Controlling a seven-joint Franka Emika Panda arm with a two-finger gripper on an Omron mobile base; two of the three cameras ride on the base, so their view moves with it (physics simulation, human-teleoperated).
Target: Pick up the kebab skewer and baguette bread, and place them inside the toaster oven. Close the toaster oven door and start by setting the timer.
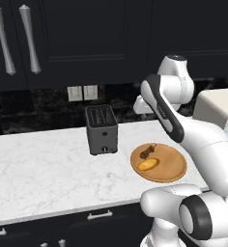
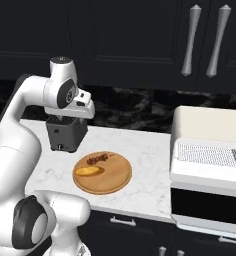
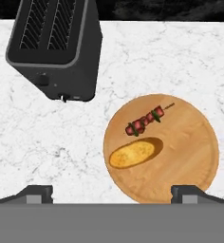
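The kebab skewer (image 3: 145,121) lies on a round wooden board (image 3: 190,156), with the golden baguette bread (image 3: 132,153) just beside it. Both also show in the base views: skewer (image 1: 147,152) (image 2: 96,159), bread (image 1: 148,165) (image 2: 88,171). My gripper (image 3: 114,193) hangs high above the counter, over the board's near edge, open and holding nothing. The cream-white toaster oven (image 2: 210,122) (image 1: 215,106) stands to the right of the board. Its door (image 2: 205,205) is swung down open, and the wire rack (image 2: 205,154) is exposed.
A dark grey slot toaster (image 1: 102,129) (image 3: 57,47) stands on the white marble counter (image 1: 38,169) left of and behind the board. Dark cabinets with silver handles (image 1: 29,38) hang above, and wall outlets (image 1: 82,92) sit on the black backsplash.
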